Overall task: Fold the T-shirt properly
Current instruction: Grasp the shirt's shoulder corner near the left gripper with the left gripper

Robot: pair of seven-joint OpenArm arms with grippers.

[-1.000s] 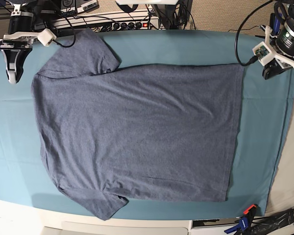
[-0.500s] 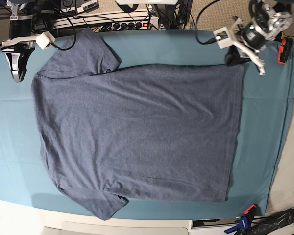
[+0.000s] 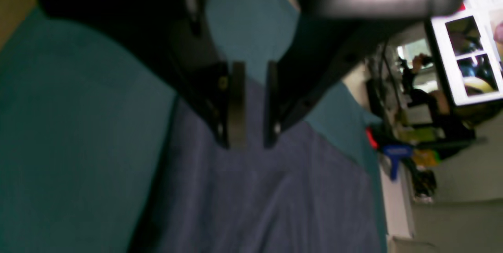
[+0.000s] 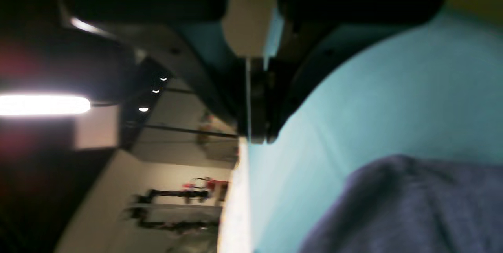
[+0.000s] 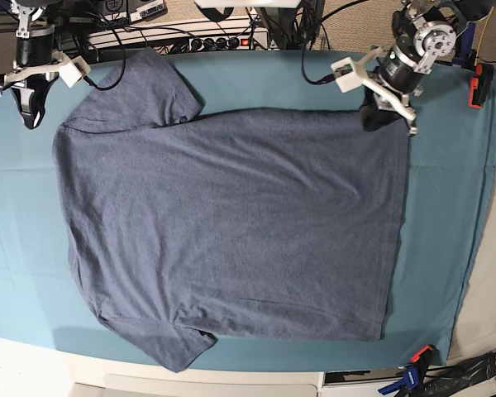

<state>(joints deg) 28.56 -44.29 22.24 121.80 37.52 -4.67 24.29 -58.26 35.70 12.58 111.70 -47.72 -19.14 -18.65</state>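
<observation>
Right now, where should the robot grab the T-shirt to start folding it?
Probably at the hem corner of the T-shirt under the left claw, coming straight down from above. The shirt lies flat on the teal cloth, so only an edge or corner gives something to pinch.

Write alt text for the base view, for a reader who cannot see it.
A blue-grey T-shirt lies flat, plain side up, on a teal table cloth. The left gripper is at the shirt's upper hem corner; the right gripper hangs beyond the upper sleeve.
</observation>
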